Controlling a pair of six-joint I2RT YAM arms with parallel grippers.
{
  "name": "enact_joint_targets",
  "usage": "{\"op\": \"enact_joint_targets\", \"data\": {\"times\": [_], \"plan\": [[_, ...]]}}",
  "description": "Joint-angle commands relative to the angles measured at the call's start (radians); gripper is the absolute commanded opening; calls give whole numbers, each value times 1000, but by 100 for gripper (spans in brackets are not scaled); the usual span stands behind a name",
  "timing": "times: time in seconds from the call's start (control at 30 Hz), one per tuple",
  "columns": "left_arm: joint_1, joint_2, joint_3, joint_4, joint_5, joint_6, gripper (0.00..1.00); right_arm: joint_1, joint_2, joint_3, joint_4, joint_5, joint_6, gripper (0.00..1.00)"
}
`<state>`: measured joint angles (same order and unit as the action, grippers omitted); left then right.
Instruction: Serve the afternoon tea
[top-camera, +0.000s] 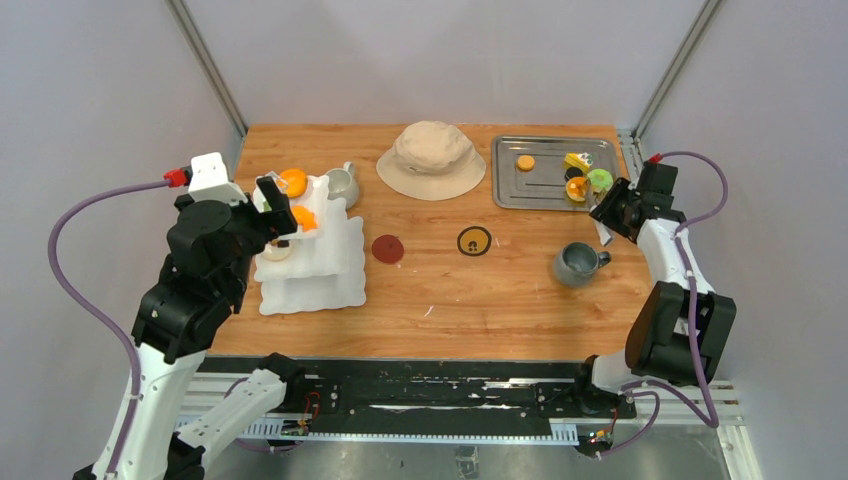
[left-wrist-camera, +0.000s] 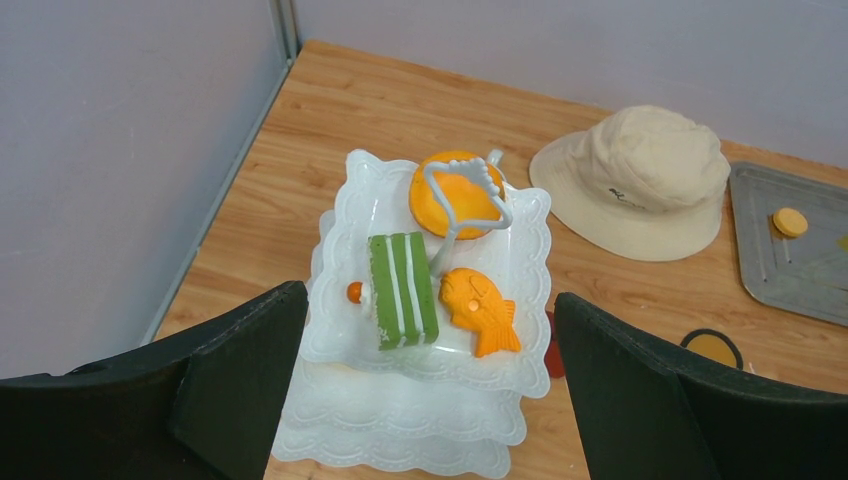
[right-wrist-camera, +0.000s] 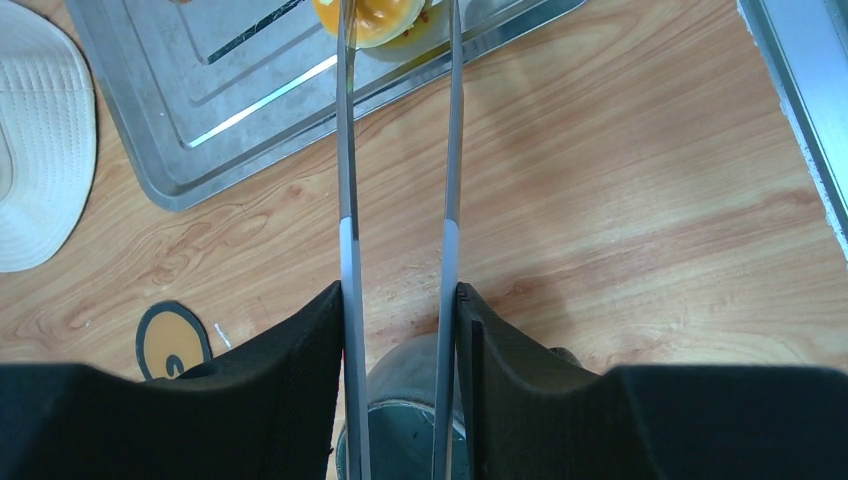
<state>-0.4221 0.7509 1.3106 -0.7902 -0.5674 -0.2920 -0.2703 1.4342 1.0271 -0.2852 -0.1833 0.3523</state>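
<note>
The right hand (right-wrist-camera: 400, 300) clamps the tongs (right-wrist-camera: 347, 200) to reach an orange pastry (right-wrist-camera: 380, 15) on the tray (right-wrist-camera: 200, 150); the left hand (left-wrist-camera: 428, 300) gapes empty above the three-tier stand (left-wrist-camera: 525, 235).

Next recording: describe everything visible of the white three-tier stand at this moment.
The three-tier stand is white, glossy plastic by its look, with wavy rims and a thin loop handle on top. It stands upright at the left of the wooden table. Its top tier carries a round orange pastry, a green striped cake slice and an orange fish pastry. The open left gripper hovers over it, seemingly not touching.
</note>
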Motion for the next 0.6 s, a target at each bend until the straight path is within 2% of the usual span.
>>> {"op": "enact_joint_targets", "data": {"times": [0.0, 0.1, 0.2, 0.43, 0.57], "plan": [[-7, 0, -7, 25, -2, -7, 98, -18, -18, -12, 27, -12, 14, 42], [-7, 2, -5, 26, -1, -6, 98, -32, 15, -6, 36, -59, 21, 40], [-7, 1, 2, 24, -1, -4, 98, -47, 26, -21, 64, -112, 47, 33], [-7, -4, 15, 14, -1, 2, 98, -54, -22, -33, 80, -157, 76, 1], [-7, -4, 11, 16, 0, -1, 98, -53, -71, -31, 70, -158, 80, 1]]}}
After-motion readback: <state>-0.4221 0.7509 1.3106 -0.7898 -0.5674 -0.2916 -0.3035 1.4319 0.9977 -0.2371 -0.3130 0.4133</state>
